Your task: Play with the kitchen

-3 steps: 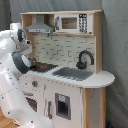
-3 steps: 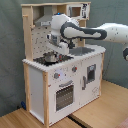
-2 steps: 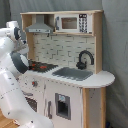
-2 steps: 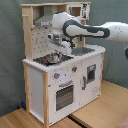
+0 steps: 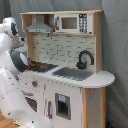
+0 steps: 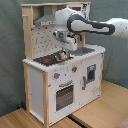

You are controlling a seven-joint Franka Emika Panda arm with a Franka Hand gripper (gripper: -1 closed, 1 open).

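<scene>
The kitchen (image 5: 65,75) (image 6: 60,75) is a tall toy unit of white panels and light wood. It has a red-ringed hob (image 5: 42,66) (image 6: 47,60), a grey sink (image 5: 74,73) (image 6: 84,50), a black faucet (image 5: 84,59), a range hood (image 5: 39,27) (image 6: 47,20) and an oven door (image 6: 64,95). In the second exterior view my gripper (image 6: 62,52) hangs just over the hob's right part, holding a small silvery thing (image 6: 62,57). In the first exterior view my own arm (image 5: 12,55) hides the gripper.
A toy microwave (image 5: 72,22) sits in the upper shelf. Knobs (image 6: 56,76) line the front panel above the oven. The kitchen stands on a wooden floor (image 6: 100,107) before a grey curtain (image 5: 117,45). My white arm reaches in front of the hood.
The gripper has shifted a little toward the second exterior view's right over the hob, and the wrist has turned. The kitchen itself has not moved.
</scene>
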